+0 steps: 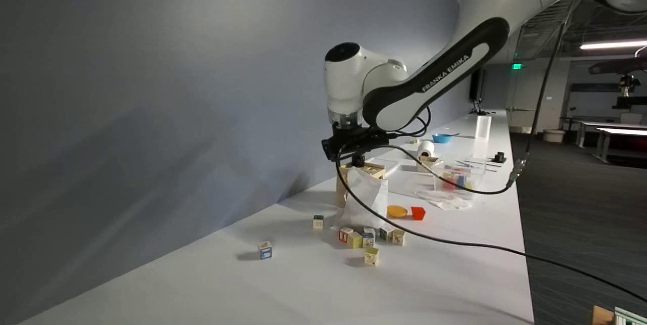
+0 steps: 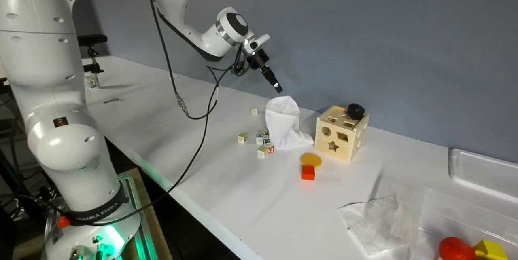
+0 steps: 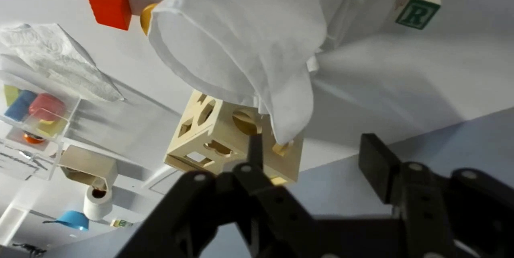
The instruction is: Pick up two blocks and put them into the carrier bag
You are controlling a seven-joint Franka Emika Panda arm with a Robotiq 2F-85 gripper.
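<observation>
The white-and-black robot arm (image 1: 445,73), marked FRANKA EMIKA, is cut off at upper right in an exterior view. In the wrist view, the pale wooden box (image 3: 231,137) is partly hidden by the white thin-sided bag (image 3: 249,41), upper centre; the black gripper (image 3: 311,153) holds its jaws wide apart. Cream lettered cubes (image 1: 355,240) lie near the bag, below centre in an exterior view; only the wrist view resolves a green R block (image 3: 418,9).

"FRANKA EMIKA" stands on the arm (image 1: 467,57), "R" on a block (image 3: 418,7).
</observation>
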